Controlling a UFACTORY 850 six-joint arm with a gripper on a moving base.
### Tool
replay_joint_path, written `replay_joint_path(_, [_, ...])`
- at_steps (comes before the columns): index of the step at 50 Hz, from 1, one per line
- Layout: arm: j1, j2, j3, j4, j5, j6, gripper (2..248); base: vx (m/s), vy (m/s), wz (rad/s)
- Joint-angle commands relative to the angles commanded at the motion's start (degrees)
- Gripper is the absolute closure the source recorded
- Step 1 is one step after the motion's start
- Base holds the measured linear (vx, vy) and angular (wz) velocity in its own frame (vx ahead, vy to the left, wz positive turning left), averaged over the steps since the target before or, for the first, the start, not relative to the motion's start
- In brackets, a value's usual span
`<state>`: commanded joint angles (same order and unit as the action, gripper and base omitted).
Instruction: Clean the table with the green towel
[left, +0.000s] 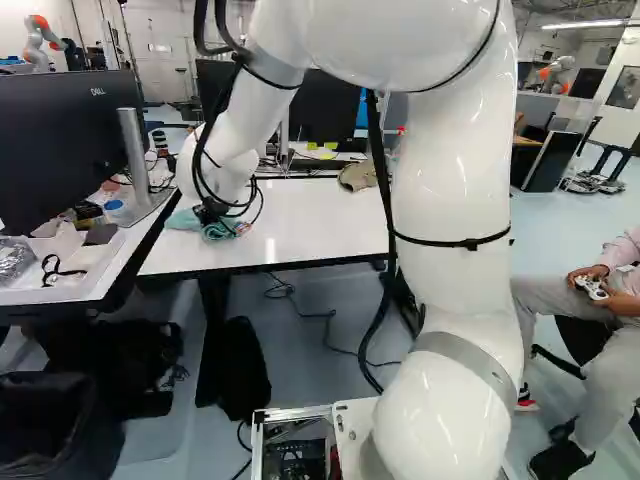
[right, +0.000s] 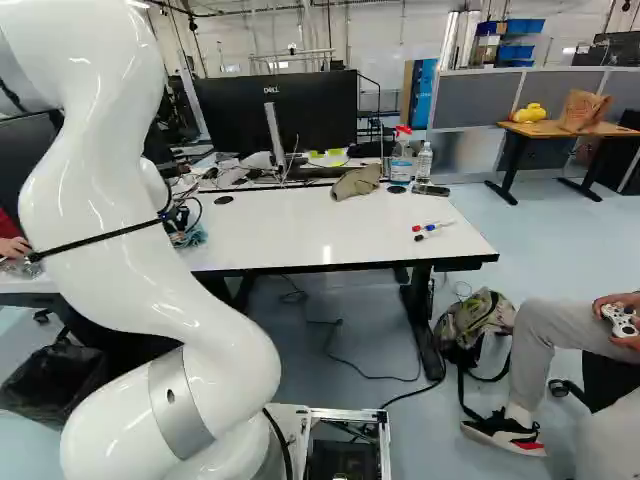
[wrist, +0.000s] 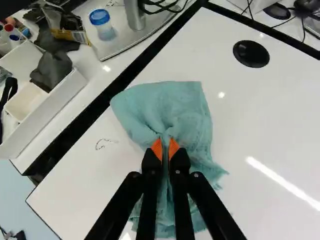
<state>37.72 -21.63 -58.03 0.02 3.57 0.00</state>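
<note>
At the left end of the white table (left: 310, 215), my gripper (left: 212, 212) points down onto the green towel (left: 182, 219), partly hidden by cables in the left base view. The wrist view has the gripper (wrist: 166, 146) shut on a bunched fold of the green towel (wrist: 175, 107); the cloth spreads flat ahead of the fingers and also lies under them. Beside the towel, a thin dark squiggle (wrist: 106, 143) marks the white tabletop (wrist: 250, 110).
A neighbouring desk with a monitor (left: 70, 150) and white tray (wrist: 45, 120) adjoins the table. Toward the table's back are a beige cloth (right: 357, 182), spray bottle (right: 402, 158) and water bottle (right: 424, 163); markers (right: 430, 228) lie right. Other robots (left: 42, 38) stand far back.
</note>
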Motion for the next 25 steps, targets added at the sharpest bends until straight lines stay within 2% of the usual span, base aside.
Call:
replay_joint_path(11, [-2.00, -0.08, -0.09, 0.00, 0.00, 0.00, 215, 0.000, 0.000, 0.000])
replay_joint_path(25, [-3.41, 2.65, 3.33, 0.00, 0.00, 0.00, 215, 0.000, 0.000, 0.000])
